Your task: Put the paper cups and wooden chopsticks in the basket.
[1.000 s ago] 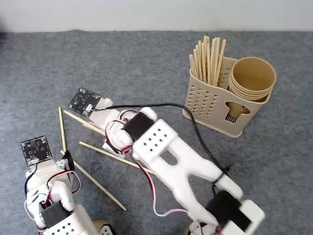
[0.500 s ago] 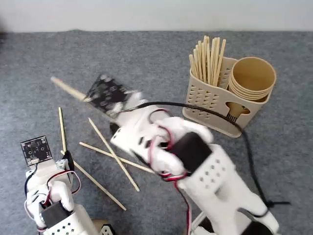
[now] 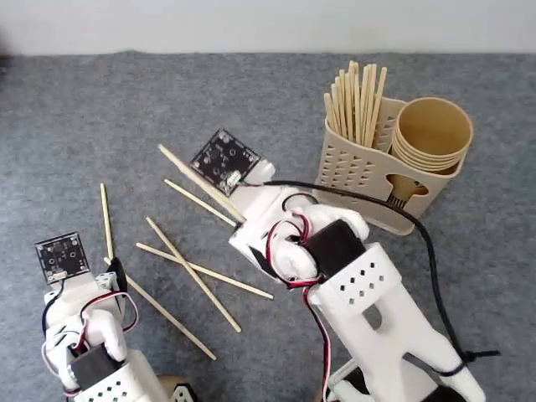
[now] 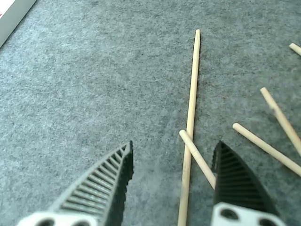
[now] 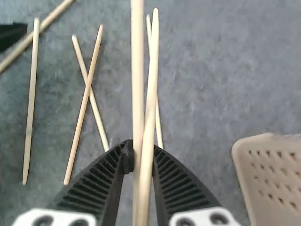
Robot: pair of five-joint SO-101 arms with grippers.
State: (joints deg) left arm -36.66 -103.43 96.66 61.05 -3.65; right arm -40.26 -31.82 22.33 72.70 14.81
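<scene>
Clamps the right gripper (image 5: pixel 138 157) tight on two held chopsticks (image 5: pixel 137 70), at the centre of the high view, just left of the basket (image 3: pixel 360 180). Hangs the left gripper (image 4: pixel 174 146) at the lower left corner, jaws apart, above the grey mat (image 3: pixel 84 109). Leaves five loose chopsticks (image 3: pixel 209 295) lying left of centre, some crossed. At upper right, stands bundled chopsticks (image 3: pixel 356 100) upright in the basket's left compartment, with stacked paper cups (image 3: pixel 433 134) in its right one.

No text, number or brand can be read. The basket (image 3: pixel 352 172) bears 1 sign, a cutlery-shaped cut-out (image 3: pixel 406 191) in its front wall.
</scene>
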